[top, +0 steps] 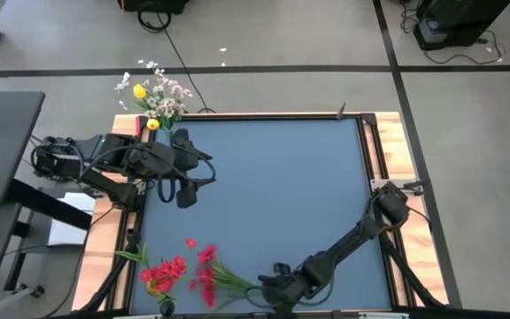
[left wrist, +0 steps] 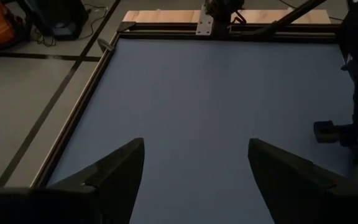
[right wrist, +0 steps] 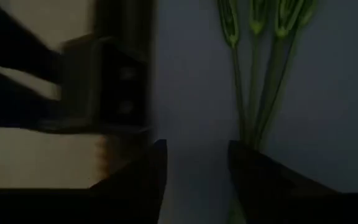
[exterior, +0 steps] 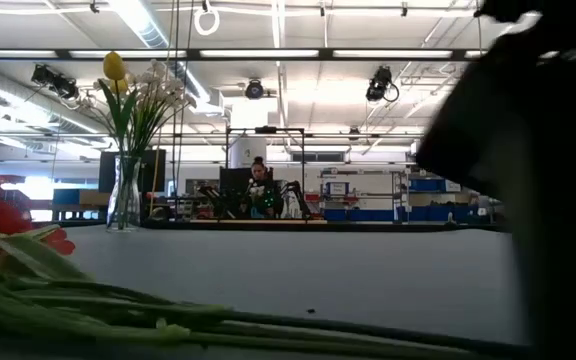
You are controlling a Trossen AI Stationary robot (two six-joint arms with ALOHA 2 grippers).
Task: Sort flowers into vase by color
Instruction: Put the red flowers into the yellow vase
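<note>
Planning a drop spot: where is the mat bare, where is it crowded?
Bare: the blue mat from centre to the far right corner, between the left claw and the right arm. Crowded: near-left edge, where red flowers lie beside the right claw; far-left corner, around the vase.

two dark, near-black jointed arms with rounded housings; left arm [top: 104,159] carries looping black cables; right arm [top: 352,239] slimmer, grey fitting at its base; dark wedge-shaped fingers [left wrist: 114,174].
</note>
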